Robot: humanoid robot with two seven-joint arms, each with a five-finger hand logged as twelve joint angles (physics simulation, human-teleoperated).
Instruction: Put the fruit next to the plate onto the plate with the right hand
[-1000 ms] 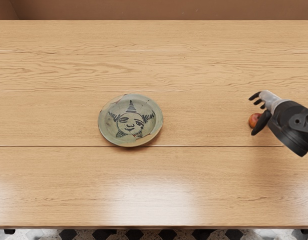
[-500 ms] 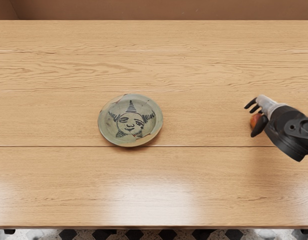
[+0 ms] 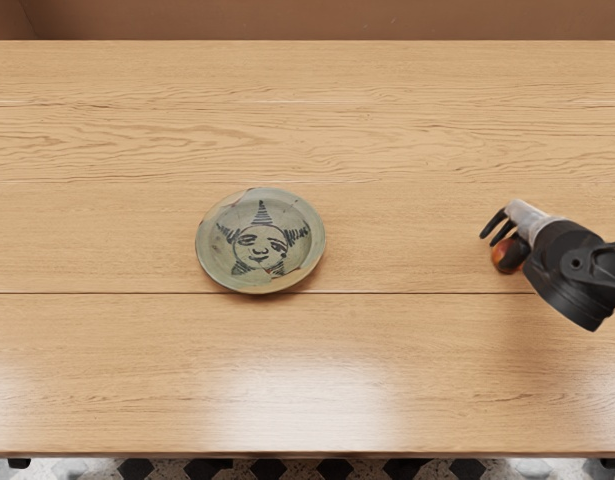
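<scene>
as the right arm drew in, right hand (image 3: 511, 232): it had shifted a little left and lower over the past second, and its dark fingers (image 3: 493, 225) arched over the small round orange-red fruit (image 3: 505, 258) instead of standing beside it; they were still loose, not clenched on anything.
fruit: it lay on the light wooden table (image 3: 307, 130) near the right edge, half hidden under the hand, a little left and lower than a second ago.
plate: the grey-green ceramic plate with a painted face (image 3: 209, 240) had not moved; it sat well apart to the left and held nothing.
meaning: the reach looked finished; closing the grip seemed next, then a lift and a carry leftward.
left hand: out of sight.
</scene>
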